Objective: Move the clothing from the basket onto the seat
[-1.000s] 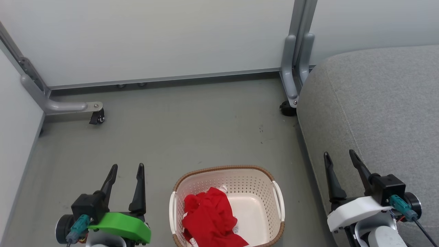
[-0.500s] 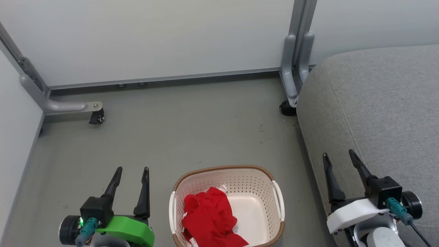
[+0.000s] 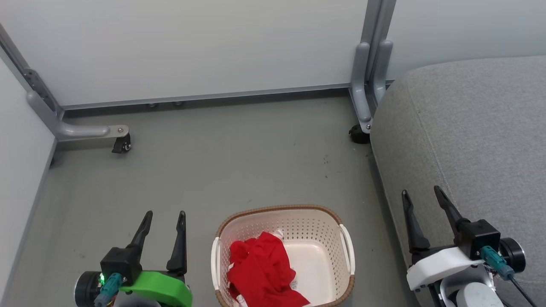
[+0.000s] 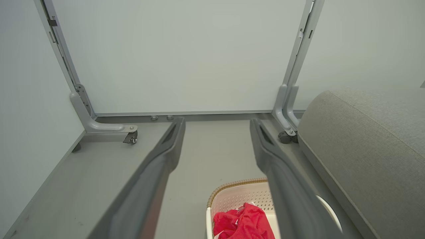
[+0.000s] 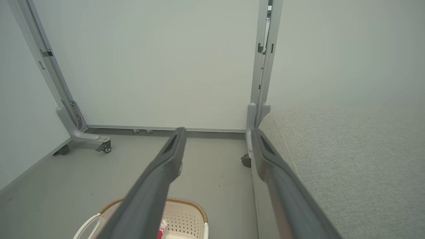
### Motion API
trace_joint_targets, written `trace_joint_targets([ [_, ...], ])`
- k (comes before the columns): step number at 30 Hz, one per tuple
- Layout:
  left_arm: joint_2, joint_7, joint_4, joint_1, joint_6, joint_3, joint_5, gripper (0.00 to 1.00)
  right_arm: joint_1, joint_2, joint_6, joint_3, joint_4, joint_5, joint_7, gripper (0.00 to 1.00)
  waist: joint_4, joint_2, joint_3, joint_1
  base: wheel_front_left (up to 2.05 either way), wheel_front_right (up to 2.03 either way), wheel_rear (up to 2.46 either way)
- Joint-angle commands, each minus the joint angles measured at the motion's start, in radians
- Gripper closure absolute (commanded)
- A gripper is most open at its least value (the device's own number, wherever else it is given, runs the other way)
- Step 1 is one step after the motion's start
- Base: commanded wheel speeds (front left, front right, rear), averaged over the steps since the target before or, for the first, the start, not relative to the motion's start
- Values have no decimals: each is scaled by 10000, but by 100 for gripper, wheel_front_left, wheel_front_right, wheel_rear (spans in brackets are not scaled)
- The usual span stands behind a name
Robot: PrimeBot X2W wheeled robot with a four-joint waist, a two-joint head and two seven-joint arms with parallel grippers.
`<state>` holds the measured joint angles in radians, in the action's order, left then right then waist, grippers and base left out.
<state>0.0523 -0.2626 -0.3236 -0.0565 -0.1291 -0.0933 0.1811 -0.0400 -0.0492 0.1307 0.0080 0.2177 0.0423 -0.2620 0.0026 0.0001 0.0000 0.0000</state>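
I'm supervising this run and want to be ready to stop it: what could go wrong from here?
1. The clothing lies crumpled against the left wall of the basket; the open left gripper might snag the perforated plastic and drag the basket.
2. A pinch may catch just one fold, so fabric could slip out mid-carry.
3. The seat has a rounded edge; clothing dropped near it could slide to the floor.
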Motion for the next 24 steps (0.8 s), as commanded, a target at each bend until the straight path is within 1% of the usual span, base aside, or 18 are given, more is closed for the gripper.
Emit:
trace_joint_targets([
  [1, 15, -32, 2, 44, -30, 69, 55, 0, 113, -25, 1, -24, -48, 64, -31, 0, 13, -1, 1, 0, 0, 0, 0],
  [8, 1, -32, 48, -24, -30, 124, 148, 0, 77, -25, 1, -34, -126, 89, -26, 0, 64, -1, 32, 0, 0, 0, 0],
  [12, -6, -32, 179, -206, -29, 119, 221, 0, -109, -24, 1, -64, -265, 176, 9, 0, 101, -1, 312, 0, 0, 0, 0],
  [18, -7, -21, 144, -547, 46, -358, 381, 0, -584, -24, 1, -70, -578, 233, 16, 0, 99, -1, 1205, 0, 0, 0, 0],
  [24, -5, -20, -354, -1131, 94, -1151, 208, 0, -1225, -24, 1, 31, -848, 295, -6, 0, -33, -1, 2319, 0, 0, 0, 0],
])
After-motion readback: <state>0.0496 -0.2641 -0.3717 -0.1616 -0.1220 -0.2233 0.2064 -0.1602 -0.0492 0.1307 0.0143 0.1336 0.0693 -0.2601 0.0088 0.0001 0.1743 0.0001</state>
